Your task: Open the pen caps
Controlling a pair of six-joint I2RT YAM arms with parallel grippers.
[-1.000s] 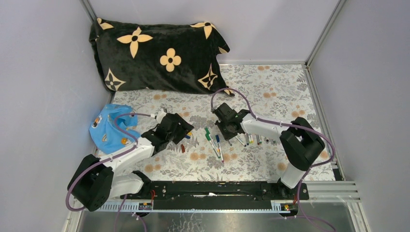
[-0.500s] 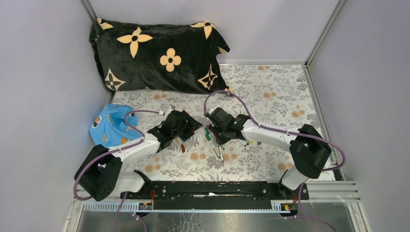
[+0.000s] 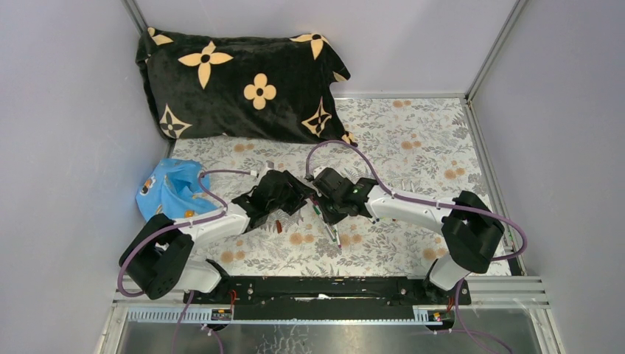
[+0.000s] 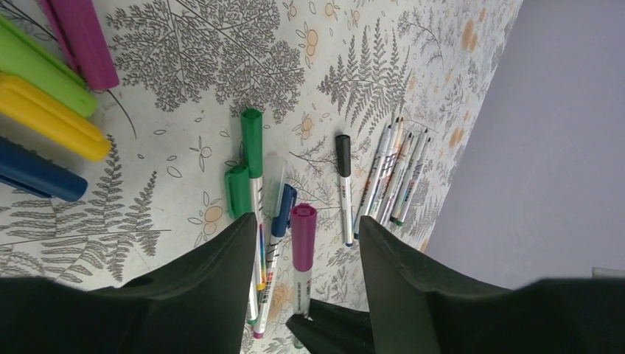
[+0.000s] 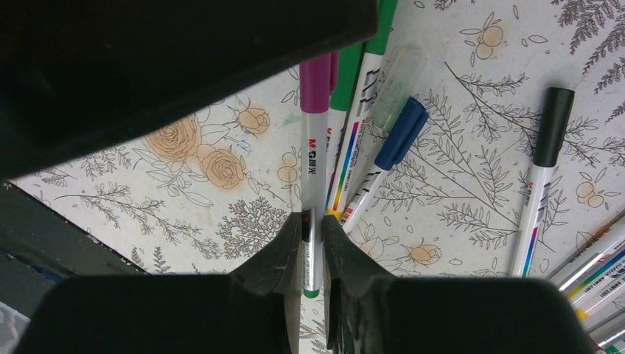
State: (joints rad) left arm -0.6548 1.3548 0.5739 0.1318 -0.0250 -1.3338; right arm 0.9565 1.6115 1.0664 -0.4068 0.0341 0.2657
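Observation:
My right gripper (image 5: 311, 247) is shut on the white-grey barrel of a pen (image 5: 310, 184) with a purple cap (image 5: 315, 81). My left gripper (image 4: 306, 254) is open, its fingers either side of that purple cap (image 4: 303, 234) without touching it. In the top view the left gripper (image 3: 298, 194) and right gripper (image 3: 318, 204) meet nose to nose. Loose purple (image 4: 81, 37), green (image 4: 44, 70), yellow (image 4: 48, 118) and blue (image 4: 37, 173) caps lie on the cloth. Capped green (image 4: 252, 144), blue (image 4: 284, 214) and black (image 4: 343, 166) pens lie below.
Several capless pens (image 4: 398, 177) lie bunched to the right of the black-capped one. A red cap (image 3: 278, 226) lies under the left arm. A black flowered pillow (image 3: 243, 81) fills the back left, a blue cloth (image 3: 166, 195) the left edge. Grey walls close three sides.
The right gripper has carried the purple-capped pen leftward from the pen pile. The left gripper has moved right to meet it, ending with its fingers around the cap.

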